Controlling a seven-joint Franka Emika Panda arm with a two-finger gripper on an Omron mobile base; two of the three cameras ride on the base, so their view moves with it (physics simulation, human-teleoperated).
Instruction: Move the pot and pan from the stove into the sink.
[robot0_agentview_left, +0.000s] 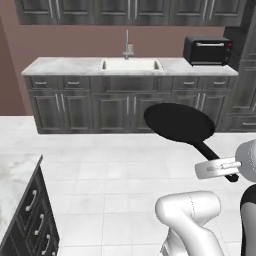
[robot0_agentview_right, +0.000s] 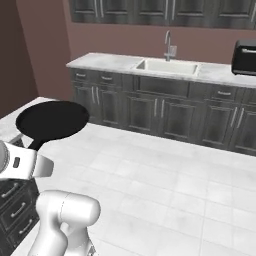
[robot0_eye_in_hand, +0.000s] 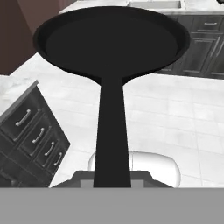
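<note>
My gripper (robot0_agentview_left: 216, 167) is shut on the long thin handle of the black pan (robot0_agentview_left: 180, 124) and holds it level above the tiled floor. In the right base view the pan (robot0_agentview_right: 52, 119) hangs at the left, ahead of the gripper (robot0_agentview_right: 37, 165). The hand view looks along the handle to the round pan (robot0_eye_in_hand: 111, 39), with the gripper (robot0_eye_in_hand: 112, 179) at the bottom. Straight ahead across the floor, the white sink (robot0_agentview_left: 131, 65) (robot0_agentview_right: 167, 66) (robot0_eye_in_hand: 155, 4) sits in the marble counter. The pot and the stove are out of view.
A silver faucet (robot0_agentview_left: 127, 47) (robot0_agentview_right: 169, 45) stands behind the basin. A black microwave (robot0_agentview_left: 207, 50) (robot0_agentview_right: 245, 57) sits on the counter to the right of it. A marble-topped cabinet with drawers (robot0_agentview_left: 15, 175) (robot0_eye_in_hand: 35, 135) stands close on my left. Open tiled floor (robot0_agentview_left: 110, 155) lies between.
</note>
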